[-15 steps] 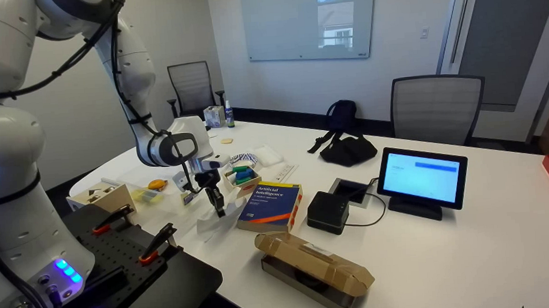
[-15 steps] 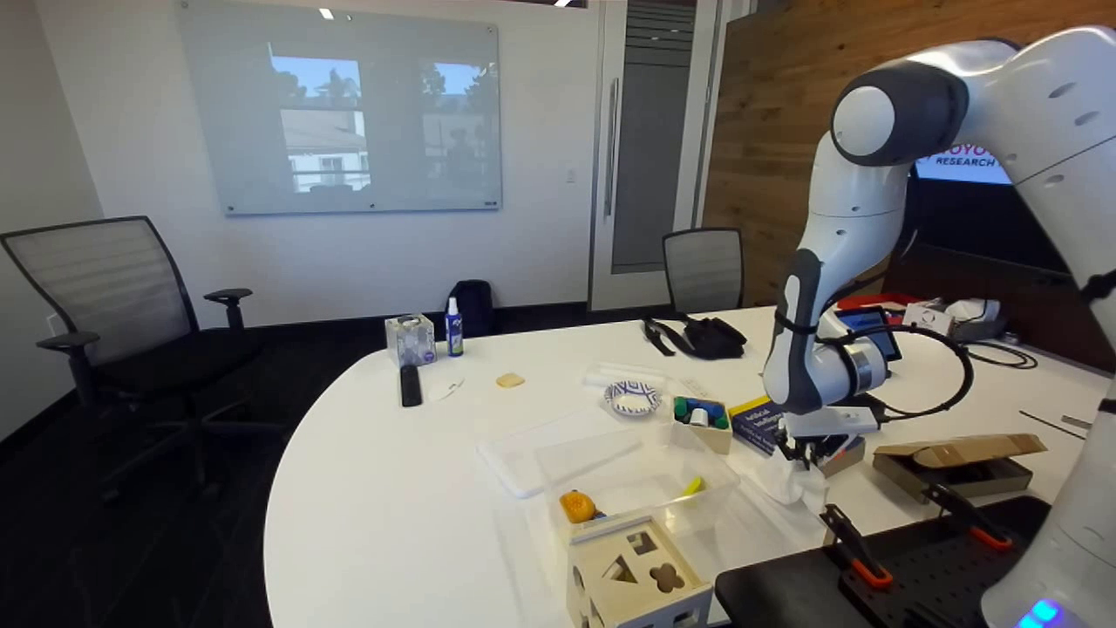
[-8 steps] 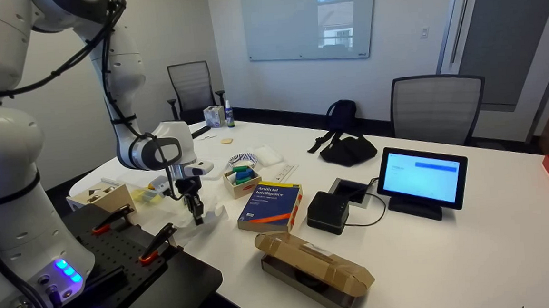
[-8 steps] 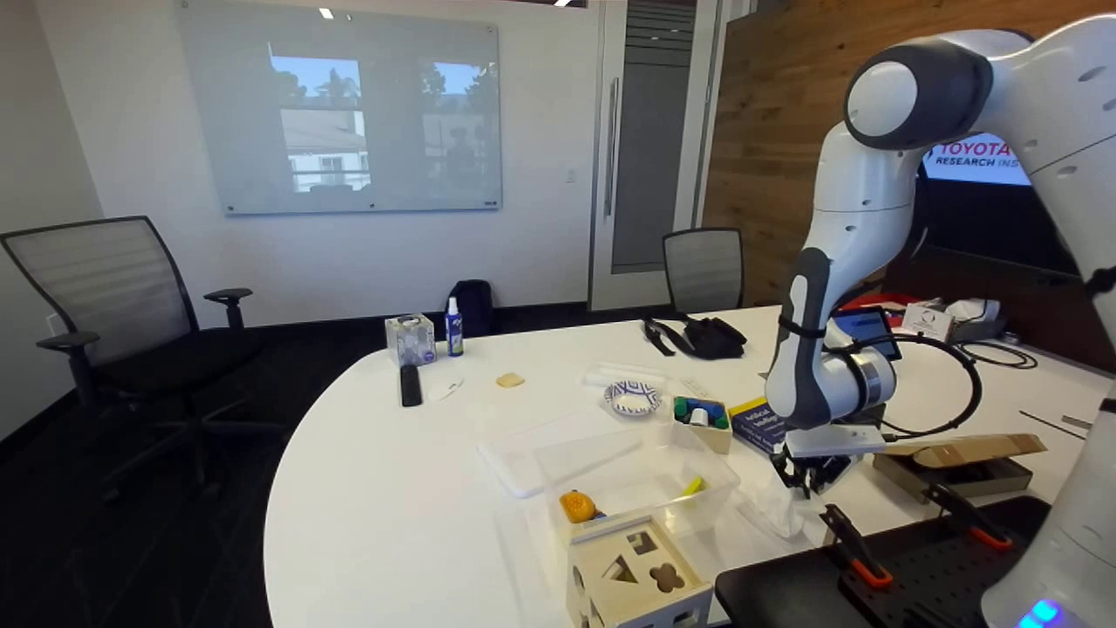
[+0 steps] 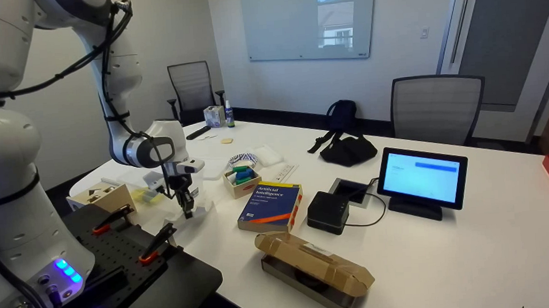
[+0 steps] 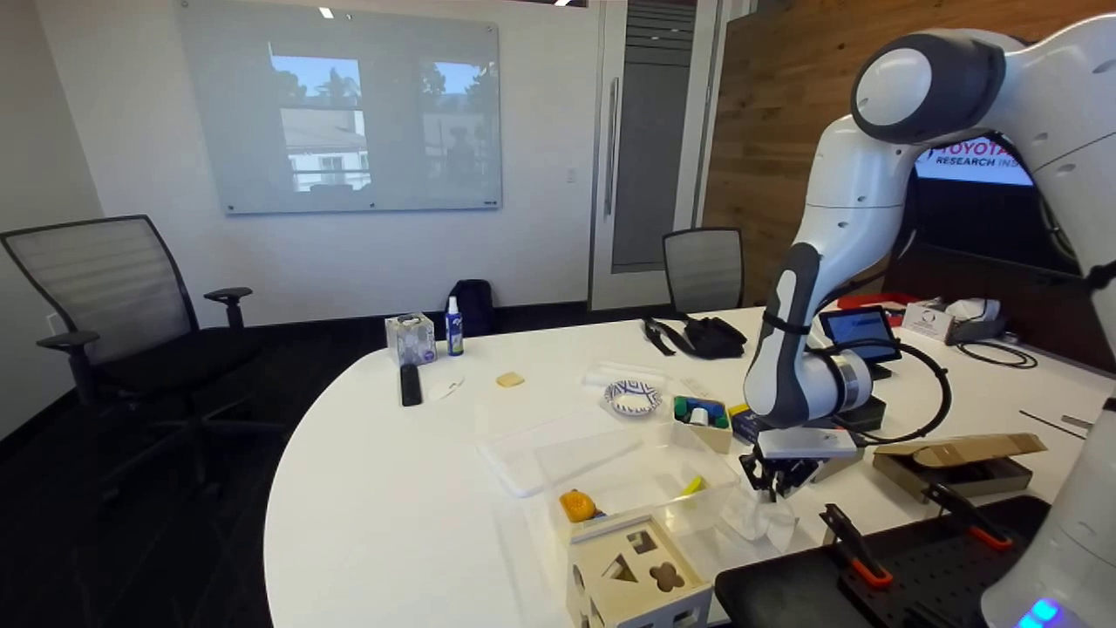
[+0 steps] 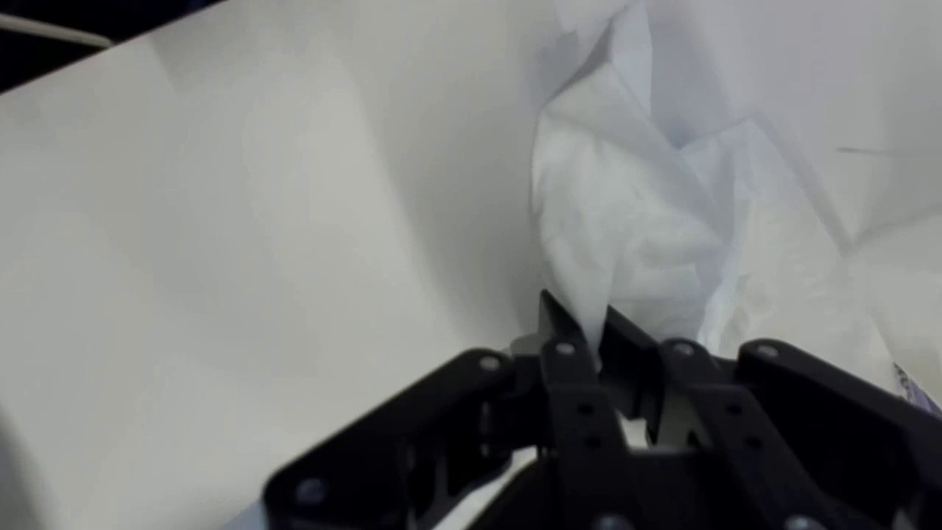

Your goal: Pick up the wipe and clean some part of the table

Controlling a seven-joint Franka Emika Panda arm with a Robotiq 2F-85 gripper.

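The wipe is a crumpled white sheet. In the wrist view the wipe is pinched between the black fingers of my gripper and fans out beyond the fingertips over the white table. In an exterior view the wipe hangs under my gripper and rests against or just over the table, beside the clear bin. In an exterior view my gripper points down at the table, left of the book; the wipe is pale and hard to make out there.
A clear plastic bin and a wooden shape box stand close to the gripper. A blue book, a small box of markers and a cardboard box are nearby. Clamps stick up from the black bench top.
My gripper has carried the wipe away from the book, toward the clear bin, staying low over the table. The fingers have stayed shut. Other things have not moved.
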